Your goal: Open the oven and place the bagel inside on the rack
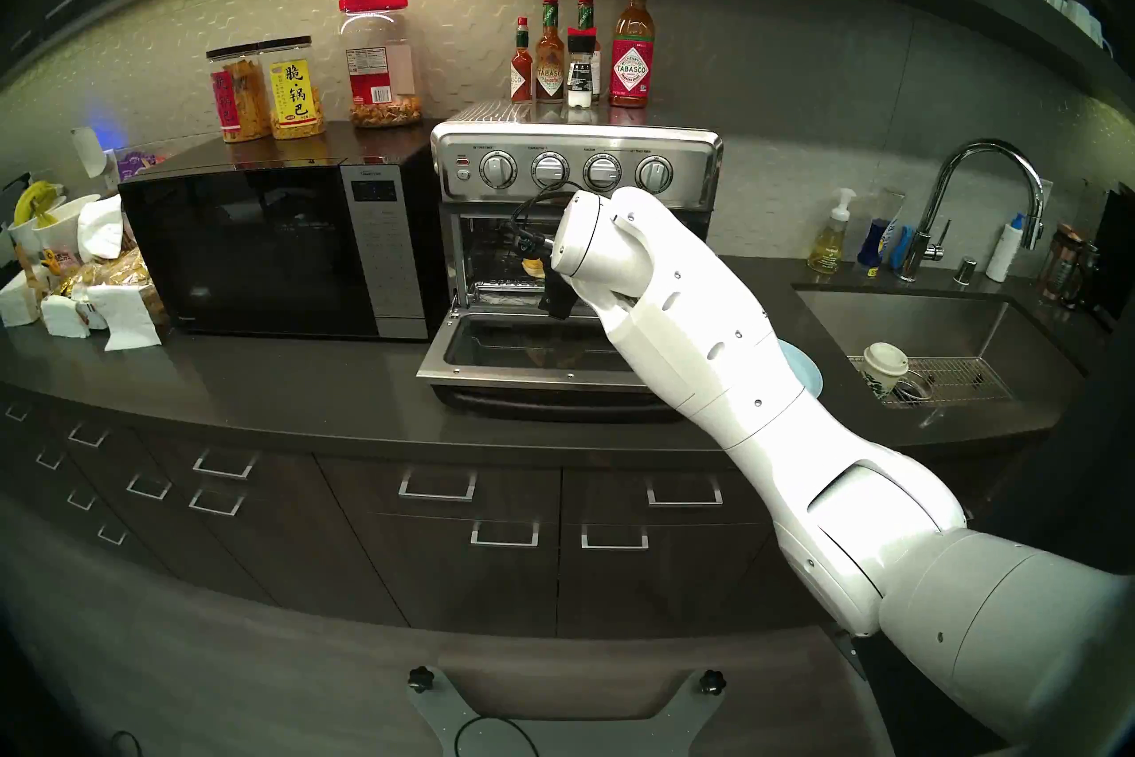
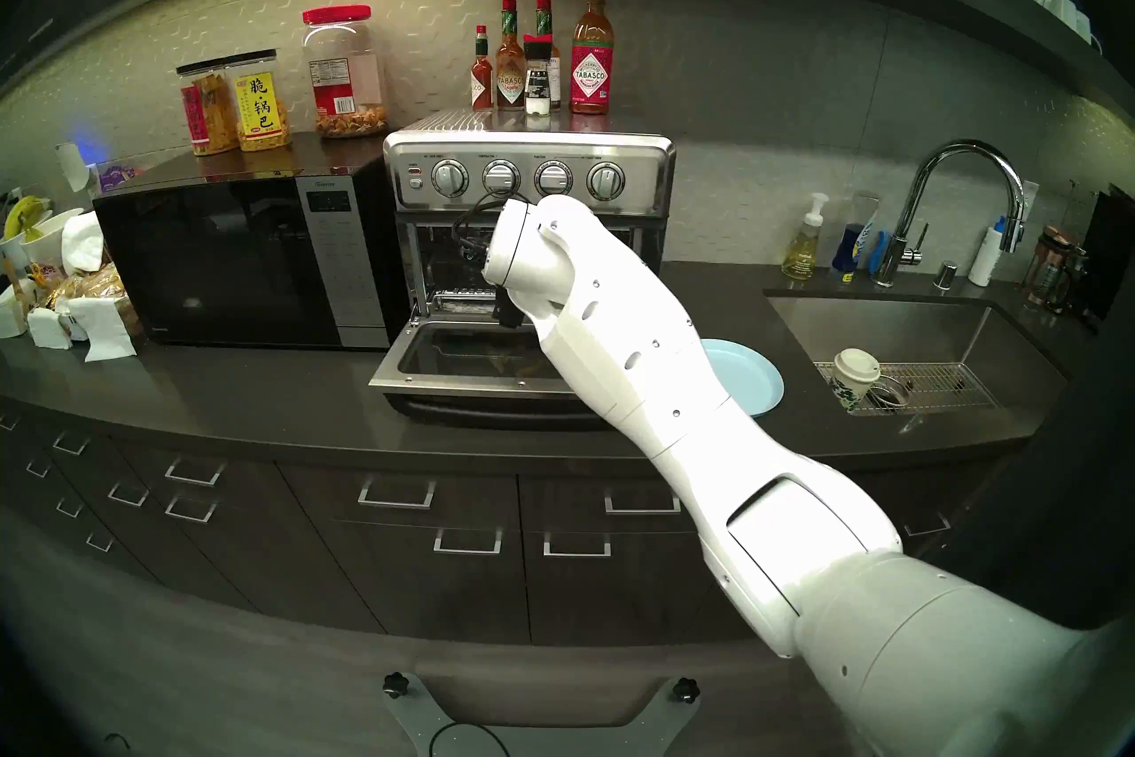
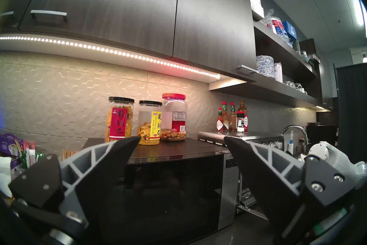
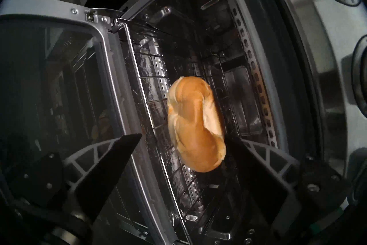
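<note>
A: Oven [image 1: 576, 166] status?
B: Door [image 1: 522, 353] dropped flat toward the near side. Bagel [image 4: 195, 127] lies on the rack [image 4: 158, 111] inside, a bit left of centre.
A: Right gripper [image 4: 184, 137]?
B: At the oven mouth, fingers spread wide, holding nothing; bagel sits just beyond the tips.
A: Left gripper [image 3: 181, 140]?
B: Far left, jaws wide apart, empty, facing the microwave [image 3: 172, 189].

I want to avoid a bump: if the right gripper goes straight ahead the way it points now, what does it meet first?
Most likely the bagel, lying on the rack inside the open oven. The right gripper is open, its fingers either side of the bagel's near end. How much gap remains is unclear.
</note>
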You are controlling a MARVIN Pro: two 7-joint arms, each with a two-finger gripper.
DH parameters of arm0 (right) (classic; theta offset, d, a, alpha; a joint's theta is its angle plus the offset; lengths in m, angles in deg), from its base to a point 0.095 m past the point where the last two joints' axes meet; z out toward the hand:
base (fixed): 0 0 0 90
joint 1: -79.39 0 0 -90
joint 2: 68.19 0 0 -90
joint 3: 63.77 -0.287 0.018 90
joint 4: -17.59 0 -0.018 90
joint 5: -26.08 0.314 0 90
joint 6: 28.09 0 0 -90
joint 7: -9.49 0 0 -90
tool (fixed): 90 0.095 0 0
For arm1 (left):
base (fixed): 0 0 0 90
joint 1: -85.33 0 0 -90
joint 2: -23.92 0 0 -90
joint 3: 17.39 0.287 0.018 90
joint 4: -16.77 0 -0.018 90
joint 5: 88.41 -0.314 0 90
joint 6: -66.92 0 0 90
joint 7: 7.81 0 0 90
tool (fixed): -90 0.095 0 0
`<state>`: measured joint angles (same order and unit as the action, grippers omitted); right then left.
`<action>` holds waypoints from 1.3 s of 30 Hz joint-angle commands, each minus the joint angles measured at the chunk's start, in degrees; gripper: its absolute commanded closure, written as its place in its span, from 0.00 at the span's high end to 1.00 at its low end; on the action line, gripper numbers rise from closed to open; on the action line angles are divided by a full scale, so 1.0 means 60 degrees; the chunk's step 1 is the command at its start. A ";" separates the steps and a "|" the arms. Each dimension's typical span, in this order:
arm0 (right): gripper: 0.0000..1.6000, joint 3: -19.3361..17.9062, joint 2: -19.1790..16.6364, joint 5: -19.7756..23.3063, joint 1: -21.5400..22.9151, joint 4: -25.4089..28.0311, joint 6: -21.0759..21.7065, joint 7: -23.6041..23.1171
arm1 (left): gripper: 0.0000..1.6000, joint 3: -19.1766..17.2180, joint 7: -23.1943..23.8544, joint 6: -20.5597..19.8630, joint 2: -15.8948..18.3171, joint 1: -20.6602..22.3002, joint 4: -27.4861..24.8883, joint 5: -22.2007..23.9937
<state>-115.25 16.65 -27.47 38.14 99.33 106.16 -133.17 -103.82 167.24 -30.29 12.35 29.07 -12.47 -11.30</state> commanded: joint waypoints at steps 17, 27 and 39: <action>0.00 -0.0364 -0.1156 0.0061 -0.0522 0.2314 -0.0153 -0.1155 | 1.00 -0.0045 -0.0007 -0.0013 0.0089 0.0106 -0.0007 0.0017; 0.00 -0.0149 -0.0929 -0.0033 -0.0270 0.2062 -0.0080 -0.1519 | 1.00 -0.0043 -0.0007 -0.0017 0.0083 0.0127 0.0002 -0.0002; 0.00 0.0154 -0.0585 -0.0093 0.0192 0.1344 0.0084 -0.1728 | 1.00 -0.0052 -0.0007 -0.0019 0.0081 0.0127 -0.0002 -0.0013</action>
<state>-114.52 11.51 -28.12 35.99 107.79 106.19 -141.44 -103.82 167.24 -30.36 12.25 29.33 -12.36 -11.64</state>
